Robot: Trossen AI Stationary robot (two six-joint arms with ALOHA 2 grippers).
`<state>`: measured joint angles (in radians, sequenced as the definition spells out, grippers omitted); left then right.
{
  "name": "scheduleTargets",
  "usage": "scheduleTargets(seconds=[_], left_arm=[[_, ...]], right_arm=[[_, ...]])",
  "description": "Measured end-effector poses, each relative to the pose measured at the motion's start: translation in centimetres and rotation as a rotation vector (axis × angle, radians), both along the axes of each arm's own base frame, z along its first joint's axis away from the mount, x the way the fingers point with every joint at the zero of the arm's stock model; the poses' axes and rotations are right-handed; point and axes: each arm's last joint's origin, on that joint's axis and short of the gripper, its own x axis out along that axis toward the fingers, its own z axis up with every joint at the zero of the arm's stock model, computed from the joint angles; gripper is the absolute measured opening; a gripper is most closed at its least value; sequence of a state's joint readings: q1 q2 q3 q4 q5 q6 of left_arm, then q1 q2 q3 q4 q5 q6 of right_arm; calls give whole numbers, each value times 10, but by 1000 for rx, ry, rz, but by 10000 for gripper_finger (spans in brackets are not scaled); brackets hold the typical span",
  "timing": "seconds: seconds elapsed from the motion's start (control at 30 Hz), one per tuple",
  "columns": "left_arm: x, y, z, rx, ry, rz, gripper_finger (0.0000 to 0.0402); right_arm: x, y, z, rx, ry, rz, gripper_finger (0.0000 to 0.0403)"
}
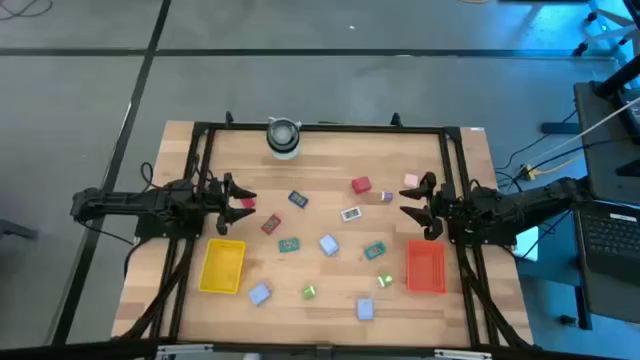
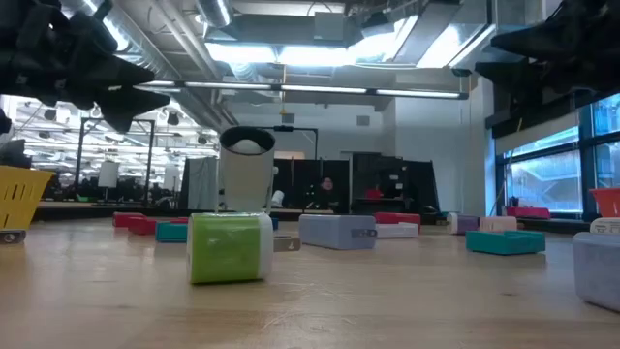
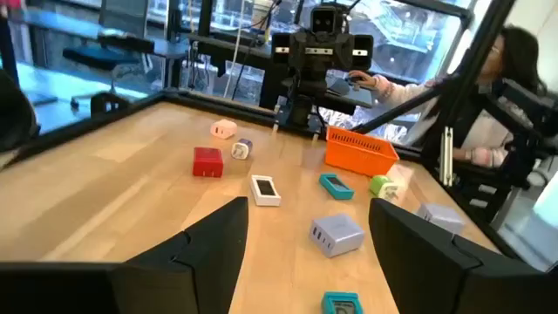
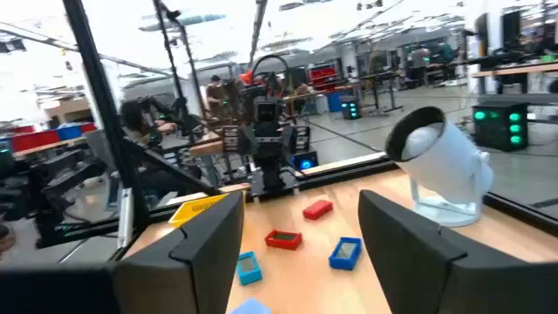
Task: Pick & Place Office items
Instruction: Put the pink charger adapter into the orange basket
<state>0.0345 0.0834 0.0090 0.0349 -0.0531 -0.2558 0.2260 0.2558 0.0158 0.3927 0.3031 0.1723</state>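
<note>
At table's left edge, left gripper (image 1: 243, 192) wide, empty; right gripper (image 1: 408, 203) at right edge likewise. Risk: office items (image 1: 329, 245) tightly scattered, so descending fingers may nudge neighbours.

Grey floor (image 1: 300, 40) surrounds the wooden table (image 1: 330, 300); long ceiling lights (image 2: 320, 48) glow overhead (a big workshop hall), windows (image 2: 542, 179) at one side.

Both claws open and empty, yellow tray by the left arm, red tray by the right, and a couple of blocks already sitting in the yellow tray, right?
Wrong on one point: the high view shows the yellow tray holds no blocks; they all lie loose on the table. The rest stands: left claw and right claw open and empty, red tray by the right arm.
</note>
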Motion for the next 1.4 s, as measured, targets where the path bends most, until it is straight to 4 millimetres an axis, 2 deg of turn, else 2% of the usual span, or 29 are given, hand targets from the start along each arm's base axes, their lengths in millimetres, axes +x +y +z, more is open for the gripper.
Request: scheduleTargets(seconds=[0.1,0.23,0.6,0.87,1.0,1.13,1.4], left_arm=[[0,0,1,-36,-10,9,235],[0,1,2,8,-20,28,235],[-1,6,2,57,-6,199,235],[-1,6,2,84,-4,216,235],[-1,7,5,112,-33,243,235],[-1,7,5,64,-43,243,235],[-2,8,5,56,-38,270,235]], right_arm=[[0,0,0,-6,1,-4,228],[0,0,0,-71,6,-14,228],[0,-1,-3,-96,37,-54,228],[0,-2,-3,-180,51,-107,228],[0,-2,-3,-137,46,-99,228],[0,-3,-3,-100,42,-100,228],[-1,-9,-3,-7,50,-271,232]])
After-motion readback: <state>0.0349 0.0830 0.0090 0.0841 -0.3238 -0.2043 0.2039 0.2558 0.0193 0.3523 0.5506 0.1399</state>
